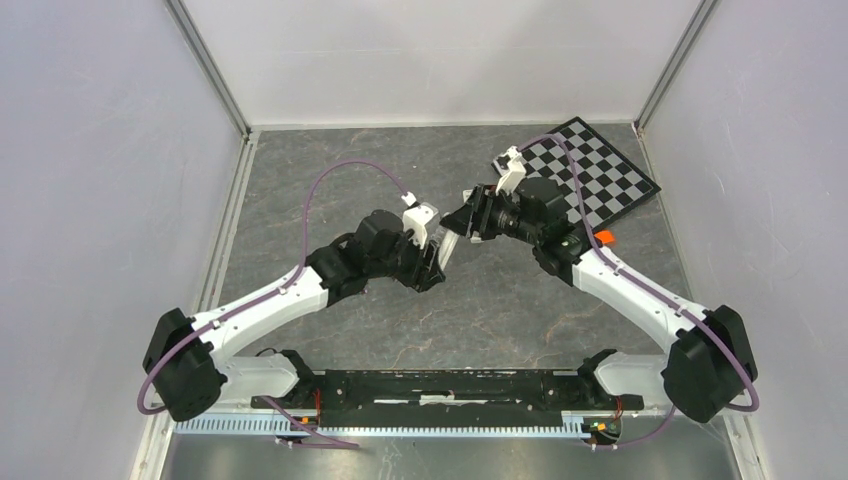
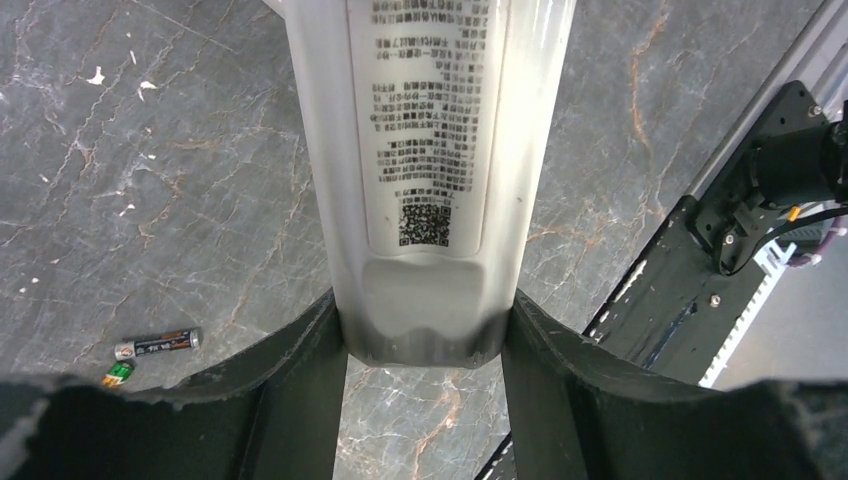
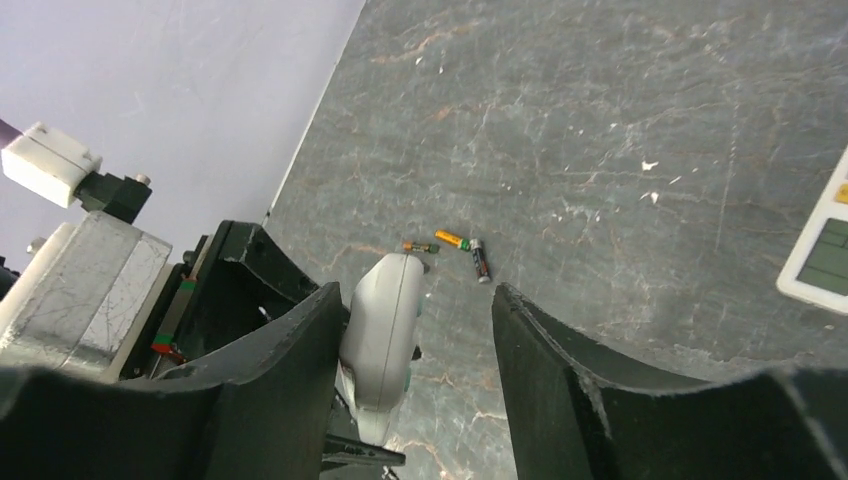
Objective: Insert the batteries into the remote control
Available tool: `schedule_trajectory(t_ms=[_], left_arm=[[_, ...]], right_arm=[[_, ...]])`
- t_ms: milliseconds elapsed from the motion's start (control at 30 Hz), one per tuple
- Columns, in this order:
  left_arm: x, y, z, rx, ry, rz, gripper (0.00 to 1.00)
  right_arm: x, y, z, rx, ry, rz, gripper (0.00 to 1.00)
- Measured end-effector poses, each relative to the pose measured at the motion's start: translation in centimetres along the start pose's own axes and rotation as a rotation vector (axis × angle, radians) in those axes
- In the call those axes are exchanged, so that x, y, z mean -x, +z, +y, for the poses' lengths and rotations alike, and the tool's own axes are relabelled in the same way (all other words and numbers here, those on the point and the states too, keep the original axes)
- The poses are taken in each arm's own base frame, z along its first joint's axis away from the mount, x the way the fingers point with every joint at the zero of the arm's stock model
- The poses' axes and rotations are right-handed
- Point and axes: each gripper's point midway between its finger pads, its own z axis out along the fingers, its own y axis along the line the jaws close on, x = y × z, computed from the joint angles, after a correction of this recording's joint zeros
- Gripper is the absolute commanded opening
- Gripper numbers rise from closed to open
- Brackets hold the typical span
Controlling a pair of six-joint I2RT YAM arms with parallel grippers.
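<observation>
My left gripper (image 2: 425,312) is shut on the white remote control (image 2: 430,150) and holds it above the table, its labelled back with a QR code towards the camera. In the top view the left gripper (image 1: 437,262) and the remote (image 1: 447,244) are at the table's middle. My right gripper (image 1: 462,222) is open right by the remote's other end. In the right wrist view the remote (image 3: 385,335) stands edge-on between the open right gripper's (image 3: 418,298) jaws, against the left finger. Three batteries (image 2: 157,345) (image 2: 118,375) lie on the table below; they also show in the right wrist view (image 3: 480,260).
A black-and-white checkerboard (image 1: 590,170) lies at the back right, with a small orange object (image 1: 604,237) near it. A white device with greenish panels (image 3: 820,250) lies at the right edge of the right wrist view. Grey walls enclose the marbled table (image 1: 330,170).
</observation>
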Motion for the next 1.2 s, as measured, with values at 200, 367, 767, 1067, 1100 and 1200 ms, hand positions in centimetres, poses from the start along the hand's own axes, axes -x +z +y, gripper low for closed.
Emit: schedule_trajectory(t_ms=[200, 367, 767, 1067, 1100, 1200], left_arm=[[-0.1, -0.5, 0.2, 0.022, 0.03, -0.002, 0.1], [0.5, -1.7, -0.2, 0.012, 0.037, -0.027, 0.75], [7.0, -6.8, -3.2, -0.06, -0.157, -0.308, 1.0], [10.9, -8.3, -7.5, -0.295, -0.391, -0.404, 1.0], [11.5, -8.9, -8.2, -0.335, -0.402, -0.425, 1.0], [13.4, -11.2, -9.9, -0.448, -0.428, -0.5, 0.92]], right_arm=[[-1.2, -0.1, 1.1, 0.05, 0.019, 0.054, 0.37], [-1.0, -0.3, 2.9, 0.146, 0.092, 0.032, 0.26], [2.5, -4.4, 5.8, 0.292, 0.152, -0.24, 0.25], [7.0, -9.8, 9.1, 0.484, 0.196, -0.541, 0.26], [7.0, -10.2, 9.0, 0.503, 0.218, -0.563, 0.26], [7.0, -10.8, 8.9, 0.543, 0.277, -0.587, 0.26]])
